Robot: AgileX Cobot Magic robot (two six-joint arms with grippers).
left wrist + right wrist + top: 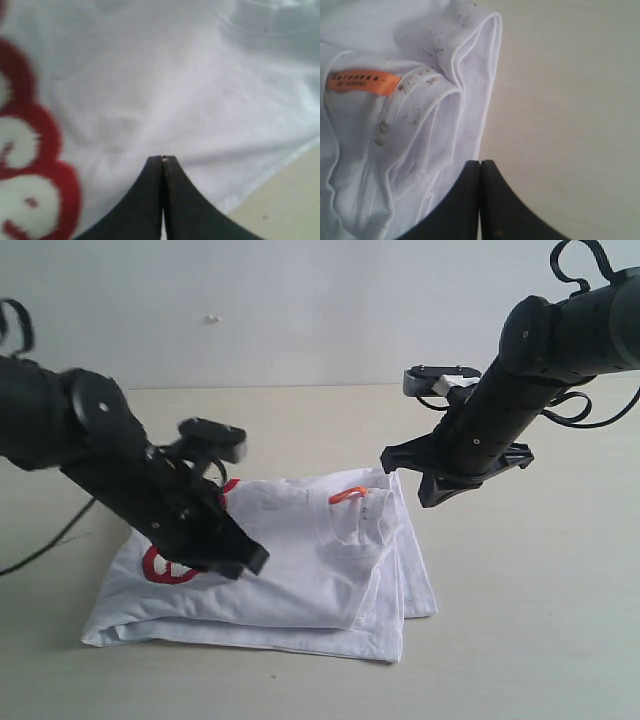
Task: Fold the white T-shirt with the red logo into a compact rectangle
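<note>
The white T-shirt (300, 570) lies folded in layers on the table, collar and orange neck tag (347, 495) on top at the right. Part of the red logo (160, 568) shows at the fold's left, mostly hidden behind my left arm. My left gripper (250, 560) hovers just above the shirt's middle, shut with nothing in it; its wrist view shows white cloth (190, 90) and red logo letters (30, 175) under the tips (162, 159). My right gripper (432, 490) hangs shut and empty at the shirt's right edge, beside the collar (420, 130) and tag (362, 84).
The pale wooden table (540, 620) runs bare to the right and front of the shirt. A white wall (300, 310) stands behind. A black cable (40, 545) trails from the left arm over the table's left side.
</note>
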